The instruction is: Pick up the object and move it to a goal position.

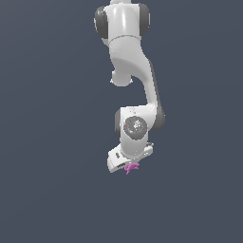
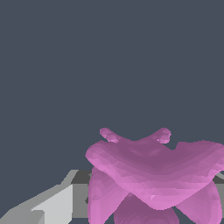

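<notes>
Pink prongs fill the lower part of the wrist view: the object [image 2: 153, 175], a magenta lump with short rounded arms, sits right against the camera, with pale grey finger [image 2: 52, 205] surfaces showing beside and behind it. That closeness suggests it is lodged between the fingers, though the fingertips themselves are hidden by the lump, so I cannot tell for certain whether the end effector [image 1: 127, 163] is pinching it or merely straddling it.

From the exterior view, the white arm [image 1: 130, 61] hangs down the middle of the frame, wrist bent so that the end effector points downward and slightly toward the exterior view's left. The object [image 1: 132, 167] peeks out just beneath the hand, touching or nearly touching its underside, much smaller than the hand above it.

No table edge or goal marker can be made out against the flat dark grey background, so whether the lump is lifted or resting is unclear. My judgement is that the grasp is at hand or just made, with the carry to the goal yet to do
</notes>
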Motion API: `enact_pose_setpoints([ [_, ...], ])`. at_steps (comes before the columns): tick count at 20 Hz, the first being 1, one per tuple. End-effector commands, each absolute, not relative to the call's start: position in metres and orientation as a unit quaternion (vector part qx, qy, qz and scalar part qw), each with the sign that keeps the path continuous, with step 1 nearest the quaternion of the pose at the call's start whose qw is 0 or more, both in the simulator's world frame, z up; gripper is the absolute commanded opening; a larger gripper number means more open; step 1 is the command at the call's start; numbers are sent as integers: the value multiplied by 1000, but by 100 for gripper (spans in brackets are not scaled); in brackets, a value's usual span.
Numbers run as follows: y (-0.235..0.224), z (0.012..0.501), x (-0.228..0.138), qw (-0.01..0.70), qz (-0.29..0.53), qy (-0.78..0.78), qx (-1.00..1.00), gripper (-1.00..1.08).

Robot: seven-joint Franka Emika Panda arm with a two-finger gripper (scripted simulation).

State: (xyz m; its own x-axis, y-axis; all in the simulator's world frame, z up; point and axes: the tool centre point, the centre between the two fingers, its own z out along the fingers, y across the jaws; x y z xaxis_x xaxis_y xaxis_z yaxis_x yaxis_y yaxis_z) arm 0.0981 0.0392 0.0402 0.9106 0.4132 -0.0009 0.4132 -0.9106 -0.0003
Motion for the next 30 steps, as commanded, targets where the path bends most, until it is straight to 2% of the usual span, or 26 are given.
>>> enact_pose_setpoints([
  [1, 39, 41, 99, 0, 0, -211, -977, -100],
  [17, 39, 55, 97, 0, 0, -211, -977, -100],
  [23, 37, 92, 94, 0, 0, -212, -977, -100],
  [30, 35, 165, 87, 0, 0, -212, -977, -100],
])
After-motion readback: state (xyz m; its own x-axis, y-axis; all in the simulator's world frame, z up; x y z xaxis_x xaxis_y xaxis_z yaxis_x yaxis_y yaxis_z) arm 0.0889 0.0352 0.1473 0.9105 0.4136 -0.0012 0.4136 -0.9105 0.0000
